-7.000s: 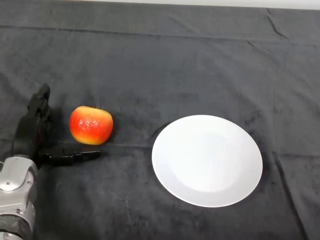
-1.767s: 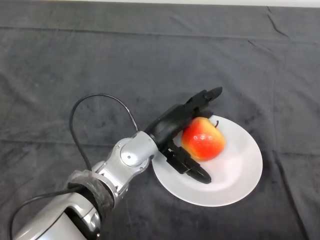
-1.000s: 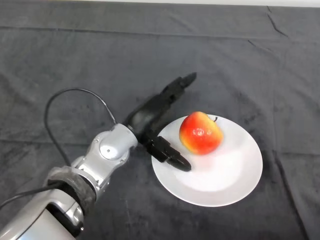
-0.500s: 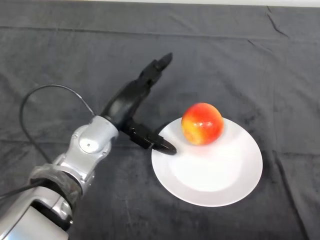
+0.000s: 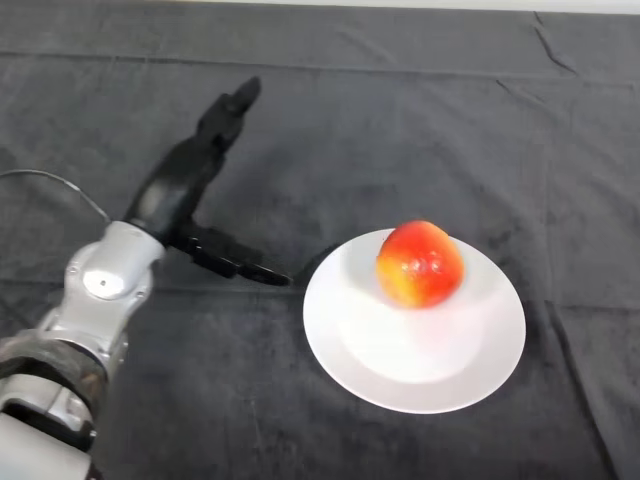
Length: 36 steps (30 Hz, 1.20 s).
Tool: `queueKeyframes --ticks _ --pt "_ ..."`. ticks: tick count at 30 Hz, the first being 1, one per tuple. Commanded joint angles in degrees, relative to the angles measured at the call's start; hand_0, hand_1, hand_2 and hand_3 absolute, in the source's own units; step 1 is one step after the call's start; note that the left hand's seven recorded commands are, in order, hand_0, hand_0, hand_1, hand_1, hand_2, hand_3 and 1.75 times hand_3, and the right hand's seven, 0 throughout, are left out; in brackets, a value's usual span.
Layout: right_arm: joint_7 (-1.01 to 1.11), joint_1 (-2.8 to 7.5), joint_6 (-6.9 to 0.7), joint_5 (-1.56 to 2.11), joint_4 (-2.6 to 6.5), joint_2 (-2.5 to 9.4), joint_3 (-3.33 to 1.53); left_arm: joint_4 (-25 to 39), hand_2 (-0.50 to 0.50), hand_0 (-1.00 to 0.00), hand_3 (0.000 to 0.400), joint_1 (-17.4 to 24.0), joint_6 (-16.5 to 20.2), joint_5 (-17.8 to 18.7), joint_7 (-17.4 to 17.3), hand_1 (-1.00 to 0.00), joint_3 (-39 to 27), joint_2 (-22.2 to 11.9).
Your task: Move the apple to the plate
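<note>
The apple (image 5: 420, 263) rests on the white plate (image 5: 400, 370), in the plate's upper half and slightly right of its centre. The apple is red with yellow patches. The plate lies flat on the dark cloth (image 5: 400, 130) that covers the table.

The left hand (image 5: 185, 190) is positioned to the left of the plate, apart from both the plate and the apple. Its fingers (image 5: 230, 108) are straight and extend toward the far side of the table; the thumb (image 5: 235, 262) extends rightward, with its tip near the plate's left rim but not touching it. The hand is spread wide and holds nothing.

No object lies between the hand and the plate. The cloth shows creases near the far edge and at the right side. Open cloth surrounds the plate on all sides.
</note>
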<state>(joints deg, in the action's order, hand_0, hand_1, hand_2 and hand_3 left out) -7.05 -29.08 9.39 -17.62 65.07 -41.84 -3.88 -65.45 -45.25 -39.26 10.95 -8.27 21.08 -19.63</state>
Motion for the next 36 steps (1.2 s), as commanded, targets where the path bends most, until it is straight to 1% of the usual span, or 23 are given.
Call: queueKeyframes --ticks 1,14,21,26,36 --pt "0.64 3.79 -0.31 -0.97 2.13 2.36 -1.57 -1.8 0.0 0.0 0.0 3.8 -1.4 1.1 -0.8 0.0 -2.0 -3.1" --pt "0.63 3.8 -0.32 -0.96 2.12 2.36 -1.58 -2.2 0.0 0.0 0.0 6.4 -0.7 5.6 -3.6 0.0 -11.6 -7.6" --pt "0.64 3.8 -0.32 -0.96 2.11 2.36 -1.58 -2.0 0.0 0.0 0.0 8.4 -0.2 8.8 -5.1 0.0 -17.3 -9.9" --pt "0.64 3.81 -0.32 -0.96 2.11 2.36 -1.58 -2.1 0.0 0.0 0.0 10.1 0.6 11.0 -5.6 0.0 -21.3 -11.5" --pt "0.64 3.81 -0.32 -0.96 2.11 2.36 -1.58 -2.3 0.0 0.0 0.0 12.9 2.7 14.4 -5.2 0.0 -28.2 -13.7"
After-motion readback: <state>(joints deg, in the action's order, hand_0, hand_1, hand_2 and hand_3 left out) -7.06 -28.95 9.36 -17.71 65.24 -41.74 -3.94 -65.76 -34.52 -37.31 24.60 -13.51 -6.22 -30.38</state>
